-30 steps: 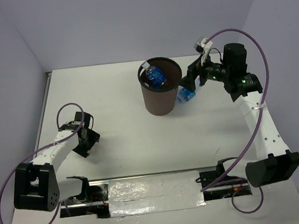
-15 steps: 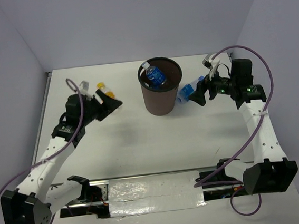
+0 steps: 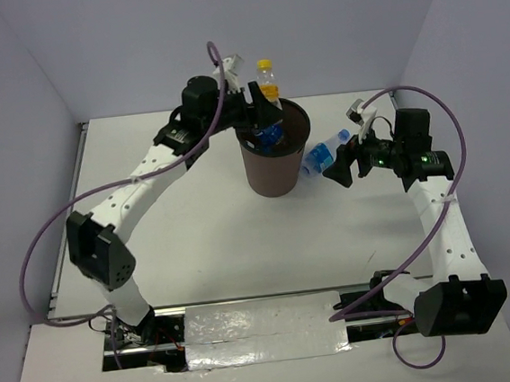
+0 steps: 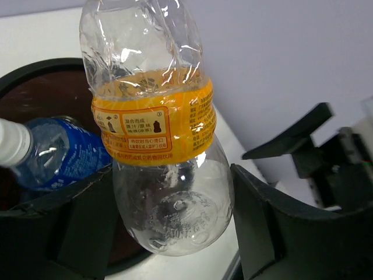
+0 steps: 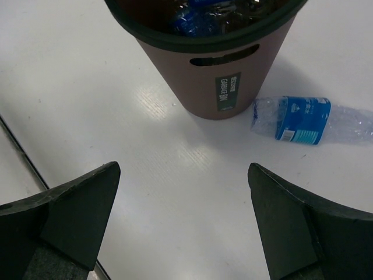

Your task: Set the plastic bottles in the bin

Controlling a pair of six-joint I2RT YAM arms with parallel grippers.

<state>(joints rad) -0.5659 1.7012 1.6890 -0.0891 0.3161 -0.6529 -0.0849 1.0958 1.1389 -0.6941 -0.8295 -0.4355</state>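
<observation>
While left hand point(image 3: 261, 109) grips orange bottle point(image 4: 154, 128) upright over bin point(image 3: 272, 176) rim, it should be centred above the opening before release. Right hand point(image 3: 341, 166) wide, near blue bottle point(image 3: 320, 158) lying beside bin.

The orange-labelled bottle point(image 4: 154, 125) loses its cap past the top edge of the left wrist view. The right wrist view cuts off the bin point(image 5: 198, 76) at its mouth, so how many bottles lie inside is unclear. The lying blue-labelled bottle point(image 5: 303, 119) runs off the right edge.

A white table point(image 3: 206, 250) is enclosed on three sides by plain pale lilac walls point(image 3: 115, 51) and evenly lit.
</observation>
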